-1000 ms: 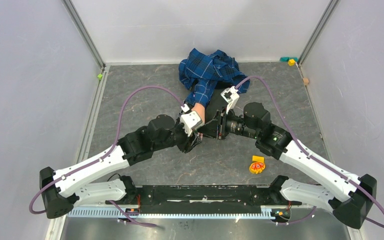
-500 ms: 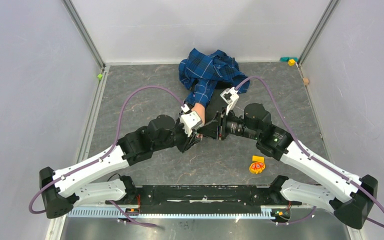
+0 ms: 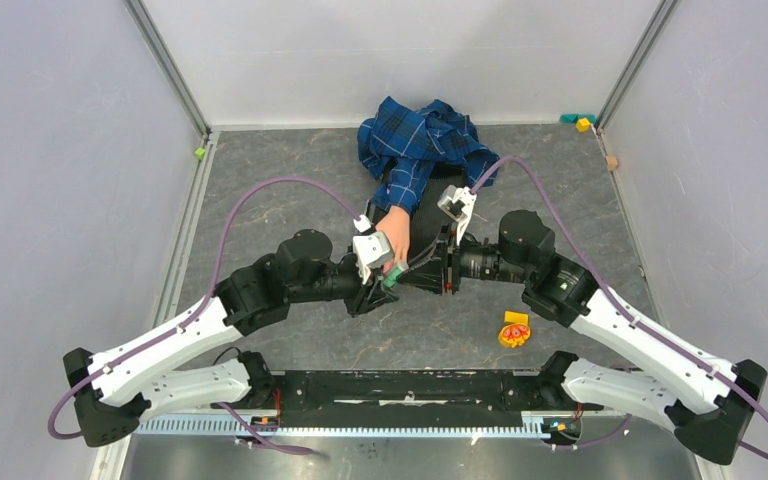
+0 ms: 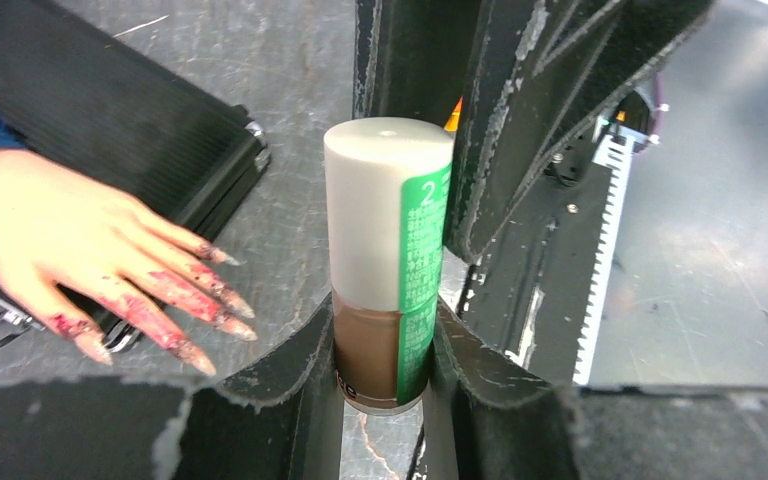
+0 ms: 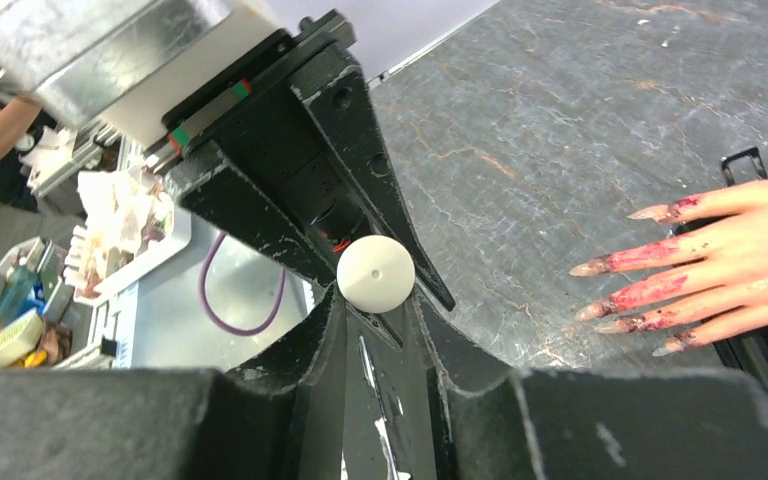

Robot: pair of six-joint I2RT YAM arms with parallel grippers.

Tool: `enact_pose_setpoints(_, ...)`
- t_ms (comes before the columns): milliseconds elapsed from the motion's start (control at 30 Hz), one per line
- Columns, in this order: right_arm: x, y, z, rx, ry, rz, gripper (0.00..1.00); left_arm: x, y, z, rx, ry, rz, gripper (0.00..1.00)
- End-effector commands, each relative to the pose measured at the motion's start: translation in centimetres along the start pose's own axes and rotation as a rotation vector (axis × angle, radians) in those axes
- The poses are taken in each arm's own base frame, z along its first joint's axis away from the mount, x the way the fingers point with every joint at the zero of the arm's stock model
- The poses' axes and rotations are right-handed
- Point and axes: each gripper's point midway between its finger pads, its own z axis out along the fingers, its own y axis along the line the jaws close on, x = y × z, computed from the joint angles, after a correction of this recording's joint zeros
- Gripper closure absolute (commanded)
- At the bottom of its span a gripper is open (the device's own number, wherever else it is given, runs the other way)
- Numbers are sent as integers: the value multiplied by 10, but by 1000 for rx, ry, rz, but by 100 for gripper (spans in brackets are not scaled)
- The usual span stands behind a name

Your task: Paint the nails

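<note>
left gripper [image 4: 385,345]: clamped on bottle [image 4: 382,300] base, mid-frame
right gripper [image 5: 375,297]: facing it head-on, pinching white cap [image 5: 376,272]
nails [image 4: 232,302]: lower left

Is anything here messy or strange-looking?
Yes. On the mannequin hand, red fake-blood wounds blotch the pale fingers. The blue plaid shirt behind it lies crumpled in a heap. The polish bottle looks intact and capped.
</note>
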Motion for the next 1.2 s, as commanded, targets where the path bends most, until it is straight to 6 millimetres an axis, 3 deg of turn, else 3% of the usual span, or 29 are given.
enact_pose_setpoints(0, -7, 3, -8, -15, -6, -103, 100, -37, -44, -18, 229, -130, 90, 98)
enact_pose_setpoints(167, -14, 4, -11, -2, -39, -87, 98, -37, -41, -13, 216, -141, 72, 98)
enact_pose_setpoints(333, -36, 10, -17, 6, -179, -54, 45, -45, -9, -9, 19, -182, -17, 98)
enact_pose_setpoints(433, -60, 12, -27, 22, -324, -47, 27, -56, 6, -11, -73, -243, -73, 98)
enact_pose_setpoints(600, -90, 10, -35, 34, -516, -14, 26, -77, 20, -16, -161, -325, -164, 98)
enact_pose_setpoints(733, -105, 4, -33, 65, -584, -23, 28, -77, 29, -15, -209, -322, -172, 98)
enact_pose_setpoints(967, -103, -13, -4, 155, -552, 10, 32, -58, 37, -8, -245, -282, -165, 98)
enact_pose_setpoints(1167, -96, 1, 15, 108, -528, 1, 32, -46, 38, -5, -246, -238, -180, 98)
